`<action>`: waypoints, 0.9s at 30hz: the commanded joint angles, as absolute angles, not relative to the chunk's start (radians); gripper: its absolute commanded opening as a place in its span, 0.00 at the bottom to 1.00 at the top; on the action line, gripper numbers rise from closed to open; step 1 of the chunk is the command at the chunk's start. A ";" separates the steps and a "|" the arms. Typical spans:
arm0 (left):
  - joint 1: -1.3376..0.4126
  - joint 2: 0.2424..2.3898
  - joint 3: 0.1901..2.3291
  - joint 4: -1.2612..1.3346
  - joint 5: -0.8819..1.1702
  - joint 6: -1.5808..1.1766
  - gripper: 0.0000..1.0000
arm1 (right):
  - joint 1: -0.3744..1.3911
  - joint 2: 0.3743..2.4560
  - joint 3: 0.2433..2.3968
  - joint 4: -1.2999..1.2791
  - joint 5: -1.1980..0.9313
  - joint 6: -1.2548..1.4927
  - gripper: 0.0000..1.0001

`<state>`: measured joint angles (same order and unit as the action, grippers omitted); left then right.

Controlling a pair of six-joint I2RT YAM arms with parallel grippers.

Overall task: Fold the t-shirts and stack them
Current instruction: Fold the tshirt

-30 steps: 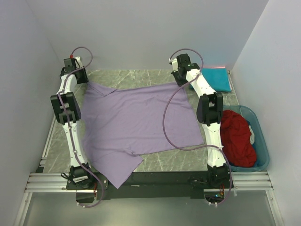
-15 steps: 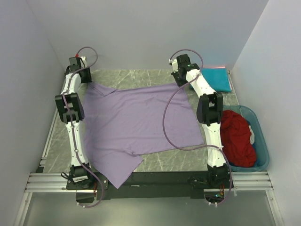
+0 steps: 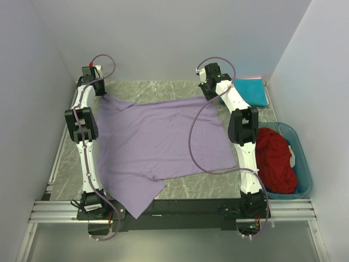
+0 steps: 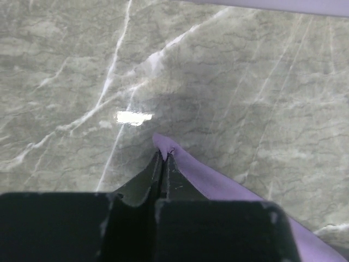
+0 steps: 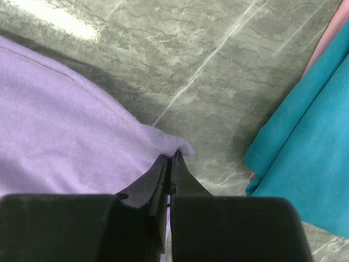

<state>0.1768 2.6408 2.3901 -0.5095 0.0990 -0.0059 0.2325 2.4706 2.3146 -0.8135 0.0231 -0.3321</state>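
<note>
The marbled surface carries the lavender t-shirt, spread flat between the arms, with one sleeve hanging over the near edge. The left arm and right arm both reach fully forward to the far side. At the right, the bin holds the dark red t-shirt; the teal t-shirt lies folded in the far right corner. The left end effector is closed, pinching the lavender t-shirt's far left corner. The right end effector is closed on its far right corner.
</note>
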 commanded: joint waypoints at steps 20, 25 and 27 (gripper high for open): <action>0.202 2.140 2.123 -0.557 0.179 0.045 0.00 | 0.216 2.300 2.280 -0.762 0.029 -0.393 0.00; 0.219 1.993 1.971 -0.572 0.192 0.018 0.00 | 0.209 2.261 2.235 -0.764 0.008 -0.423 0.00; 0.221 1.951 1.890 -0.577 0.204 0.008 0.00 | 0.206 2.241 2.215 -0.768 0.003 -0.429 0.00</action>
